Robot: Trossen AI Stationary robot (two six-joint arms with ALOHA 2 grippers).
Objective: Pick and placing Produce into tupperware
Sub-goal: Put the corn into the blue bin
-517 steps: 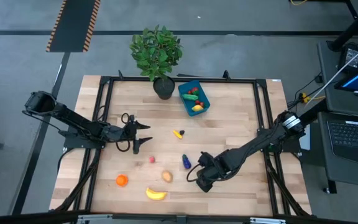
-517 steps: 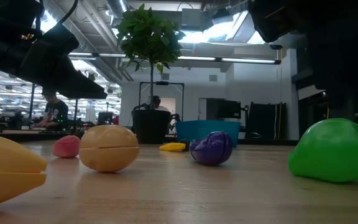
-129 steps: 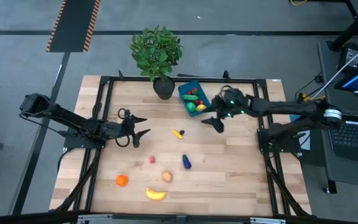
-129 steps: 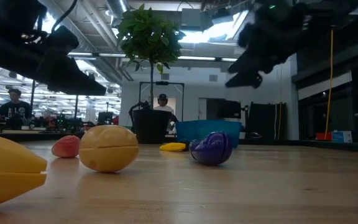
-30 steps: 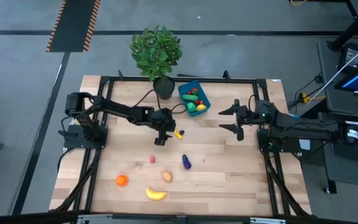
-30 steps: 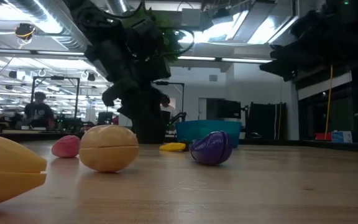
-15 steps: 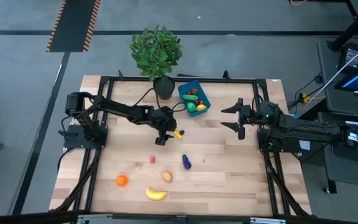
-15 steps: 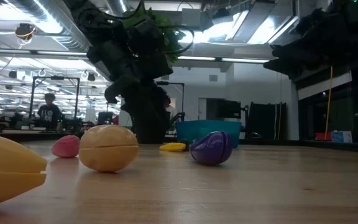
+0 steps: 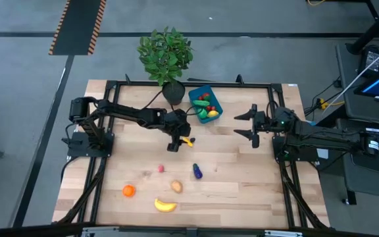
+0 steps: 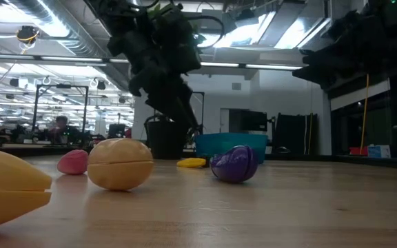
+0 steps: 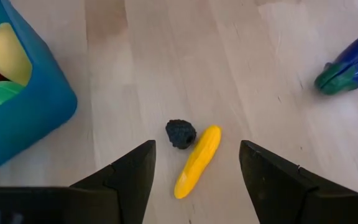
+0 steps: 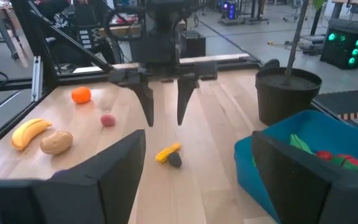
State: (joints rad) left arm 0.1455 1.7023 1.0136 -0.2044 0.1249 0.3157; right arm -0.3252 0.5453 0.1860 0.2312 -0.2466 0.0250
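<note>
The left arm is reaching out from its base with its elbow bent, and its wrist is pointing down. The left claw point(image 9: 174, 146) is hanging there with its fingers point(image 11: 129, 177) spread apart, gripping nothing. The right arm is lying folded back near its own side, its right claw point(image 9: 248, 125) spread wide and holding nothing.

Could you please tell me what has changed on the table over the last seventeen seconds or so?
The left claw has swung from the table's left side to hover, open, over the small yellow vegetable. The right claw has carried the green apple into the blue container and pulled back. Everything else stayed put.
</note>
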